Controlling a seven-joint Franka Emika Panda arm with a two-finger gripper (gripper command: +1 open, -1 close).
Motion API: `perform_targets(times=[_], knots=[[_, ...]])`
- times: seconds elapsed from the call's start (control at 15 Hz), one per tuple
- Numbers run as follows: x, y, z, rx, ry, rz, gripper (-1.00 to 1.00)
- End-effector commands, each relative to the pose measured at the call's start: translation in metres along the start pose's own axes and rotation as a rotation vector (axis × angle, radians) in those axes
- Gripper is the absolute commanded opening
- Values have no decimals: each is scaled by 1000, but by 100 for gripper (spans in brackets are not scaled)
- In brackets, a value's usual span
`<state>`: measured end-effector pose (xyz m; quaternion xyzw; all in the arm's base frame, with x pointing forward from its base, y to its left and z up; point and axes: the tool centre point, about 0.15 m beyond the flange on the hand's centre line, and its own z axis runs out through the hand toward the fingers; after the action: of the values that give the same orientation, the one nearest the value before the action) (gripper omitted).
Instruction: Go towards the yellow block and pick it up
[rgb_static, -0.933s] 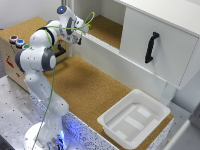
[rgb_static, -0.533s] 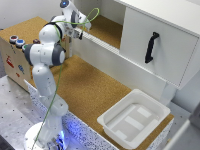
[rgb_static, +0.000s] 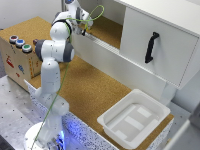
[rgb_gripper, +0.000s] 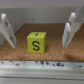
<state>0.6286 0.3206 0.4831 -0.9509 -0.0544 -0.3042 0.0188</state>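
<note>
A yellow block (rgb_gripper: 36, 42) with a black letter S on its face sits on the cork surface in the wrist view, between my two open fingers (rgb_gripper: 7, 31) and apart from both. My gripper (rgb_gripper: 36, 32) is open and empty. In the exterior view my gripper (rgb_static: 84, 31) is reached into the open shelf of the white cabinet (rgb_static: 160, 45); the block is hidden there behind the arm.
A white plastic bin (rgb_static: 134, 119) sits on the cork table at the exterior view's lower right. A wooden box with coloured buttons (rgb_static: 17, 52) stands at the left. The cabinet door with a black handle (rgb_static: 151, 47) is to the right of the gripper.
The arm has swung further toward the cabinet shelf, and the gripper now sits deeper inside it.
</note>
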Motion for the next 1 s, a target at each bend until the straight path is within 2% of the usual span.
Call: perform_targets(times=[0.0,0.27,0.6,0.67,0.73,0.93], knots=[[33,-15,40,-106,-36,47,100],[44,-15,50,-115,-16,46,100],[57,-6,66,-107,-20,69,100],[58,-6,68,-108,-21,72,-100],[59,-8,66,-91,-7,60,-100],[52,-10,66,-83,-25,65,-100]])
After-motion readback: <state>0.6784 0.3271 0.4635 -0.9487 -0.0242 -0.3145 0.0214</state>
